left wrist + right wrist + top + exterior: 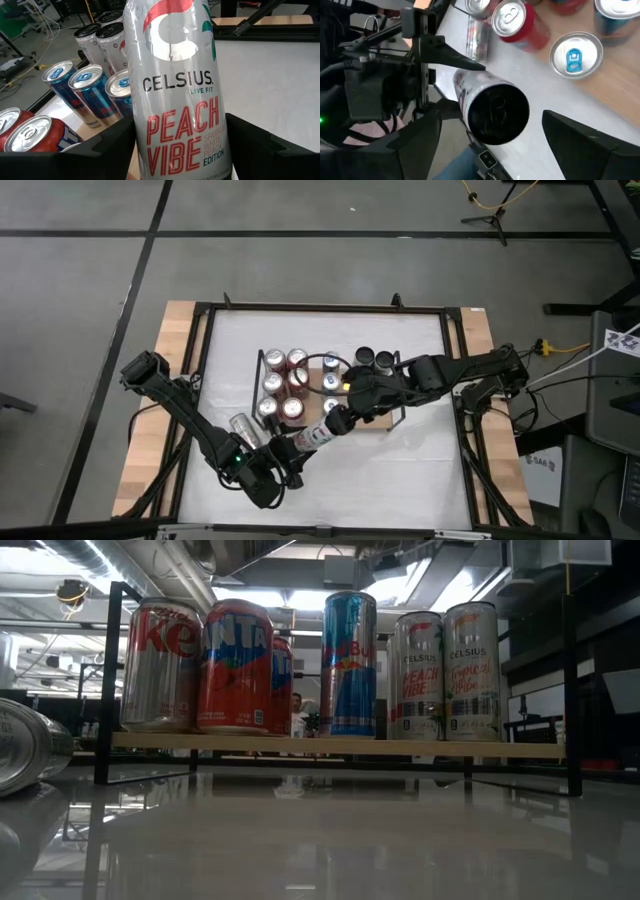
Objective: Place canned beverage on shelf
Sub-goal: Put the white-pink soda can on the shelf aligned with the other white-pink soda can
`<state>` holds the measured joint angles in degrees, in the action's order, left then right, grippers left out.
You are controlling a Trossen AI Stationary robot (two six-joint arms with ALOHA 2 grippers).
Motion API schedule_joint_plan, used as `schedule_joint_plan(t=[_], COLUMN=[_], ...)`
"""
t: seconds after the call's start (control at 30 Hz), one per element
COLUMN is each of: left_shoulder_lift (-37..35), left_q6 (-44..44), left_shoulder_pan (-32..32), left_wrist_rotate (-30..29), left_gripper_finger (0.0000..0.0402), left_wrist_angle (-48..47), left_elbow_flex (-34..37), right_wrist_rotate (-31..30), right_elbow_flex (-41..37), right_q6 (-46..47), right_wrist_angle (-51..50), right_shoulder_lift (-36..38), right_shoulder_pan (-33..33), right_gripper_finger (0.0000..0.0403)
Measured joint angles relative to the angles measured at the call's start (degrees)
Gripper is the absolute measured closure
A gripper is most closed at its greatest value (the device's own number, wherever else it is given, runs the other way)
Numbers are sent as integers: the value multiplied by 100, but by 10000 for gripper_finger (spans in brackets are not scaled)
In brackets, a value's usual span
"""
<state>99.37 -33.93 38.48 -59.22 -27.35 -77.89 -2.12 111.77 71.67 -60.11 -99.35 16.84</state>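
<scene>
My left gripper [282, 453] is shut on a silver Celsius Peach Vibe can [315, 435], held slanting over the white table just in front of the shelf [383, 423]. My right gripper [342, 418] is open. Its fingers [580, 140] stand on either side of the can's dark top end [497, 115] without touching it. The shelf is a light wooden board [330, 746] with black rails. Several cans stand upright on it: red ones [285, 385], blue ones [330, 380] and at least three Celsius cans [375, 360]. Neither gripper shows in the low view. My left gripper pinches the can's lower body [185, 160] between its two fingers [100, 150], one on each side. The fingers lie across the can, coming from the table's near left. The can sticks out beyond them toward the shelf, top end away, clear of the table.
A second silver can [245, 430] lies on its side on the table, left of my left gripper; it also shows in the low view [25, 745]. The table's black frame [205, 310] and wooden side boards border the white top. Bare white table lies near and right.
</scene>
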Motion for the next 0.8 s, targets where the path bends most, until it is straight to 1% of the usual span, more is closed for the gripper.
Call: schedule_joint_plan(t=[0.2,0.37,0.47,0.63,0.8], left_shoulder_lift=[0,0,0,2,117], left_q6=[2,0,0,-27,-44], left_shoulder_pan=[0,0,0,0,15], left_wrist_rotate=[-7,-9,-9,-9,23], left_gripper_finger=[141,141,141,141,141], left_wrist_angle=[0,0,0,4,117], left_elbow_flex=[0,0,0,0,-2], right_wrist_rotate=[25,178,117,9,-335], right_elbow_flex=[0,0,0,0,0], right_q6=[-13,-204,-335,-414,-416], right_wrist_angle=[-268,-871,-1174,-1205,-1391], right_shoulder_lift=[0,0,0,73,352], right_shoulder_pan=[2,69,213,541,857], right_gripper_finger=[63,63,63,63,63])
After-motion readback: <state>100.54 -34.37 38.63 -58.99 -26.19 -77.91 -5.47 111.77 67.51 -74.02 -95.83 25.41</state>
